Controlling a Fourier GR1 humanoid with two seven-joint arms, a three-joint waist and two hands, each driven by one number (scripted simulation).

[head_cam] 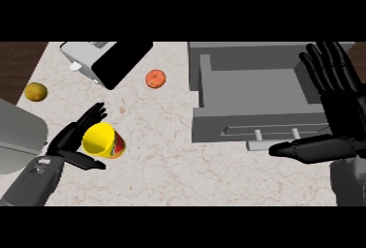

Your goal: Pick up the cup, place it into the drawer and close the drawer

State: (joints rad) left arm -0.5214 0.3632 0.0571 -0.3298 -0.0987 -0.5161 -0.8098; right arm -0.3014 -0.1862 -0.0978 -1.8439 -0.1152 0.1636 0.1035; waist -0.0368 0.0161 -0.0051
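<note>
The cup (104,140), yellow with a red band, is seen standing upright on the near left of the pale marbled surface (157,160). It is bracketed by the left hand (71,140): straight fingers are laid along its far left side and the thumb is set below it, so the hand is released rather than curled round it. The drawer (250,101), grey and pulled open, is found at the far right, its handle (275,131) on the near face. The right hand (343,131) is held over the drawer's right edge, fingers straight and pointing far, thumb stretched left near the handle; nothing is grasped. An orange fruit (155,79) is seen at the far middle and a yellowish fruit (36,91) on the far left, well apart from the cup
</note>
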